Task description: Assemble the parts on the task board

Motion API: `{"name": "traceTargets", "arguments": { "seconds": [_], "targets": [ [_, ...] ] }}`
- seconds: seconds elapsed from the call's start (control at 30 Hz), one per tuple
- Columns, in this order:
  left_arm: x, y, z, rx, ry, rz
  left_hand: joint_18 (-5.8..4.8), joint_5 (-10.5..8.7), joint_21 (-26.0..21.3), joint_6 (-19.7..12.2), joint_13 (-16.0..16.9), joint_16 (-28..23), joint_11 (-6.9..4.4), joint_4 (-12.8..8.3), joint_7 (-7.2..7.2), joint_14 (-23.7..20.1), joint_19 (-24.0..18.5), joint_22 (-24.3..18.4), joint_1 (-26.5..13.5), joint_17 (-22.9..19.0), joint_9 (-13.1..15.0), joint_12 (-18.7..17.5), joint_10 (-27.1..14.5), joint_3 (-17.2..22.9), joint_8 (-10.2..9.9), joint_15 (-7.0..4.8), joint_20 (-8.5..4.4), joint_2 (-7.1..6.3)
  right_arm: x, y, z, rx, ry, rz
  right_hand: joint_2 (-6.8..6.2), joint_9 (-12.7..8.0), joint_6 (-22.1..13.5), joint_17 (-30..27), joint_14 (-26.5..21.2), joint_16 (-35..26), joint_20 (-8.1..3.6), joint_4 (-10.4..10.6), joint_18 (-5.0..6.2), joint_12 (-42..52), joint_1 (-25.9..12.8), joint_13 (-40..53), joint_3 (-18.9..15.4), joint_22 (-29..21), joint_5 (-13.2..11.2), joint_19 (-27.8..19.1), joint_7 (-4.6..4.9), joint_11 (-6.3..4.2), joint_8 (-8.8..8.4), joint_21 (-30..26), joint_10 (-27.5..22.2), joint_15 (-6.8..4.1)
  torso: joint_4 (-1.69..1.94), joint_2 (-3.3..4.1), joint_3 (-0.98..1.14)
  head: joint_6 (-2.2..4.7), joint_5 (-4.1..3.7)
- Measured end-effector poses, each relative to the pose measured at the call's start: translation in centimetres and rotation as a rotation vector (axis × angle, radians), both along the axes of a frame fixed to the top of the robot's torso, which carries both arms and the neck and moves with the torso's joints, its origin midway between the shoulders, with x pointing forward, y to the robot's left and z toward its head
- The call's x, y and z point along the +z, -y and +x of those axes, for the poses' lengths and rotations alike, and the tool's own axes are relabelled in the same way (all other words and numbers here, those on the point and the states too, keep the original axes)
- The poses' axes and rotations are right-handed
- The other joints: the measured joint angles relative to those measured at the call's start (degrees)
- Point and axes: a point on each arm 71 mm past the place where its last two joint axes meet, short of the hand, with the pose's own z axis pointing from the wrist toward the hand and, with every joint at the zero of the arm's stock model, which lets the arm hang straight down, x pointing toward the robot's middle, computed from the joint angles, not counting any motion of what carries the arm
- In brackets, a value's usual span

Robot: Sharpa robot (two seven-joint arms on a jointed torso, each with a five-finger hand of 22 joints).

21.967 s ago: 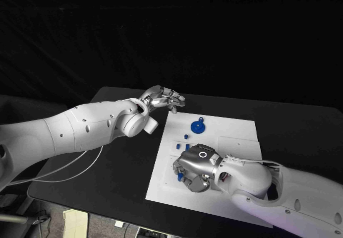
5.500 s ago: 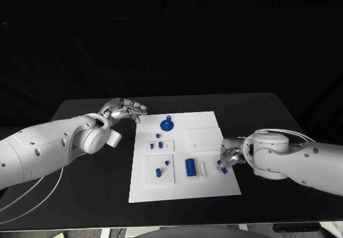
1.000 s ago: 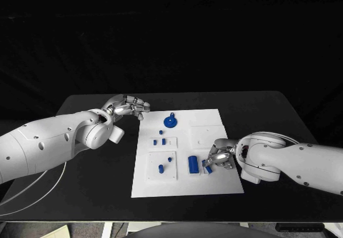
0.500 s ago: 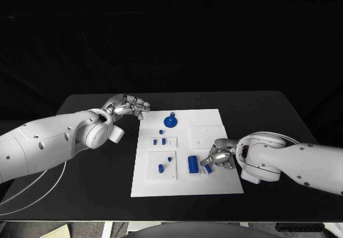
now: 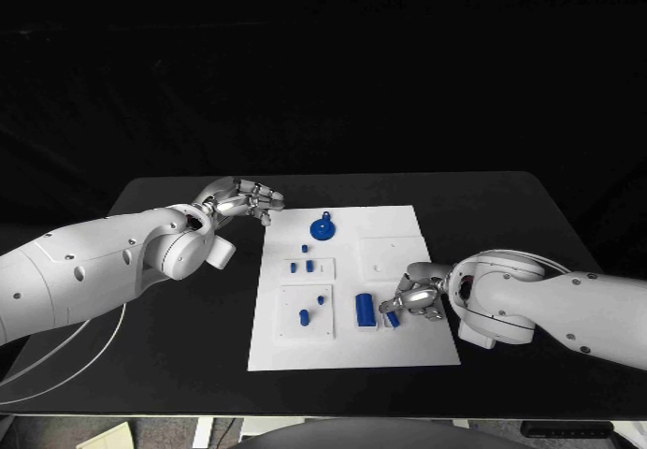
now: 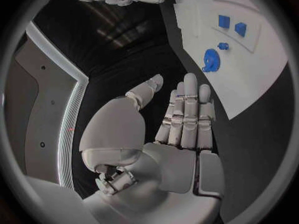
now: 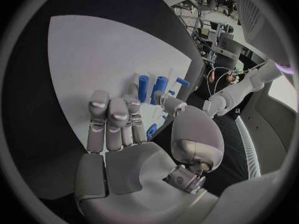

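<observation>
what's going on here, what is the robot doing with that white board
The robot is assembling small blue parts on the white task board. Its right robot hand is at the board's right edge, pinching a small blue part beside the upright blue cylinder. The left robot hand hovers off the board's far left corner over the black table, holding nothing. A round blue gear-like part and several small blue pieces sit elsewhere on the board.

The left hand point(image 5: 247, 201) hangs with fingers half-curled; the right hand point(image 5: 412, 301) pinches, fingers bent.
</observation>
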Motion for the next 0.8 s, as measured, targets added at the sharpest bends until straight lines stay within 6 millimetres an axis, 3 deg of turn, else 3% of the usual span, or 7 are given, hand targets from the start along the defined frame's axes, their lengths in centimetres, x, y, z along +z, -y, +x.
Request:
{"name": "traceTargets", "arguments": {
  "seconds": [0.8],
  "targets": [
    [-0.01, -0.01, 0.01, 0.0, -0.001, 0.0, 0.0, 0.0, 0.0, 0.0, 0.0, 0.0, 0.0, 0.0, 0.0, 0.0, 0.0, 0.1, 0.0, 0.1, 0.0, 0.0, 0.0, 0.0, 0.0, 0.01, 0.0, 0.0, 0.15, 0.2, -0.58, 0.013, -0.014, 0.005, 0.0, 0.0, 0.0, 0.0, -0.1, 0.0, 0.01, 0.3, 0.01, 0.0, 0.0, 0.0, 0.0, 0.0, 0.0, 0.0, -0.01, 0.01, 0.0, 0.0, 0.0, -0.31, 0.0, 0.02, -0.03, -0.07, -0.19]
  ]
}}
